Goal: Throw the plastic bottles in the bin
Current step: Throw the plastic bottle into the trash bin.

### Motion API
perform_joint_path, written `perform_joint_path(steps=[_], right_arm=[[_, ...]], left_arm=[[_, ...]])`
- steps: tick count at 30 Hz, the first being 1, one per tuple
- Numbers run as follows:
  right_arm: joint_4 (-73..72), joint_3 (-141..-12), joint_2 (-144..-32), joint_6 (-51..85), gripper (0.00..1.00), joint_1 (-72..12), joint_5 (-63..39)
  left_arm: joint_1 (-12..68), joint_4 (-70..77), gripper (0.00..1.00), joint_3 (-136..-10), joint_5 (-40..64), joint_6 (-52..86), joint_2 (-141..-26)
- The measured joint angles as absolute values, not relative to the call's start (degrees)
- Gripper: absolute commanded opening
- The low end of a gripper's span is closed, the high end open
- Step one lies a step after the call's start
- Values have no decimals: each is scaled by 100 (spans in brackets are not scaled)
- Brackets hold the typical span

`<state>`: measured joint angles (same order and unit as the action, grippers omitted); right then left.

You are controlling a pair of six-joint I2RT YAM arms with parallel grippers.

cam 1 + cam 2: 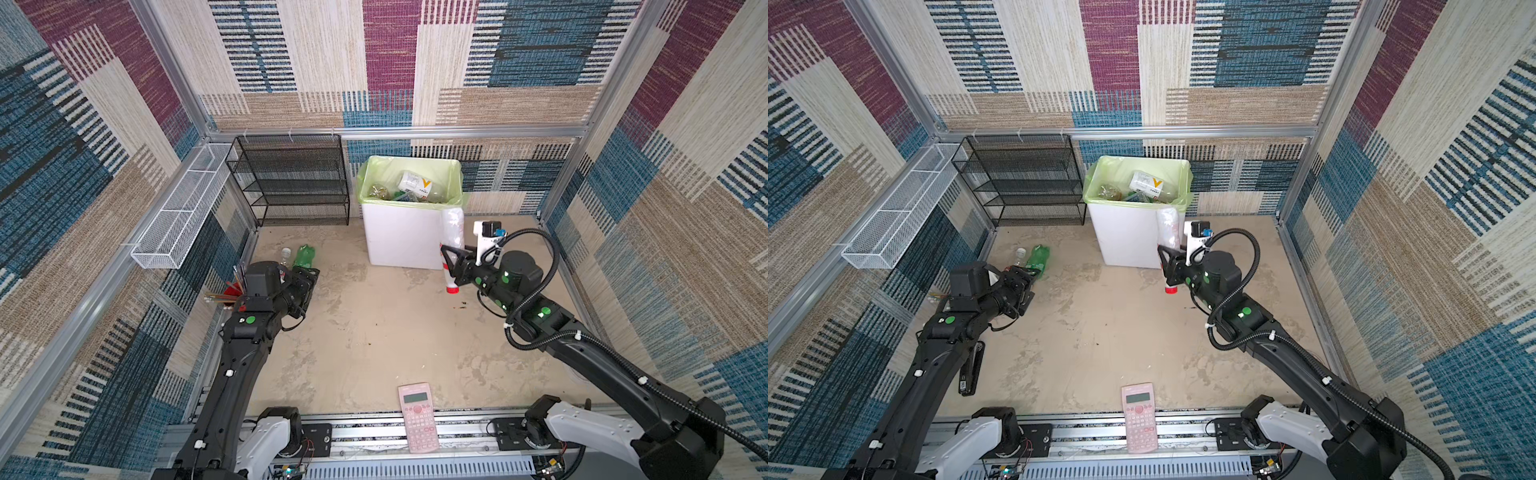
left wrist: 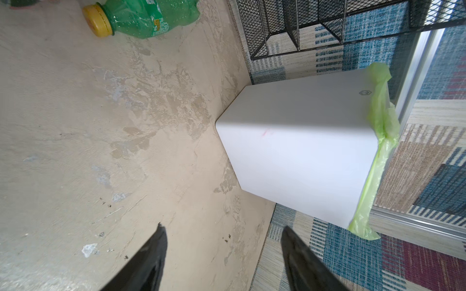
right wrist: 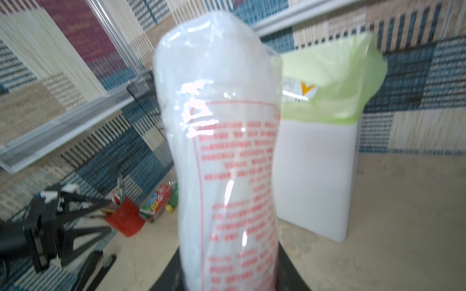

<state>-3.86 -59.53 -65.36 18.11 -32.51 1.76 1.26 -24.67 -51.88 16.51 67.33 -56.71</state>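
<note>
A robotics lab cell; aluminium frame (image 1: pixel 415 132), patterned carpet walls (image 1: pixel 390 50); arms (image 1: pixel 232 374) mounted on a rail (image 1: pixel 374 432).

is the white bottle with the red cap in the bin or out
Out. The right gripper holds the white bottle cap-down beside the outer wall of the bin, outside its green-lined rim.

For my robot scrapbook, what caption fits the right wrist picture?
The right gripper holds a white bottle with red writing, close to the green-lined bin.
</note>
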Motion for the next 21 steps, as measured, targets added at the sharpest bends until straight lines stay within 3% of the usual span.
perform_joint_path(steps=[3, 10, 11, 14, 17, 21], right_arm=[[-663, -7537, -7572, 1586, 52, -3030, 95], [91, -13170, -10781, 1197, 96, -2714, -307], [392, -13959, -11142, 1192, 99, -2705, -322], [1037, -15485, -11695, 1175, 99, -2705, -344], [1216, -15255, -11386, 1199, 99, -2707, -342], [1059, -13072, -10154, 1267, 95, -2714, -342]], left_arm=[[130, -2425, 72, -5207, 1684, 6733, -5684], [130, -2425, 72, -5170, 1682, 6733, -5374], [130, -2427, 72, -5131, 1673, 6733, -5308], [128, -2427, 72, -4993, 1660, 6748, -5162], [128, -2432, 72, -4884, 1636, 6753, -5065], [128, -2427, 72, -4840, 1619, 6753, -5057]])
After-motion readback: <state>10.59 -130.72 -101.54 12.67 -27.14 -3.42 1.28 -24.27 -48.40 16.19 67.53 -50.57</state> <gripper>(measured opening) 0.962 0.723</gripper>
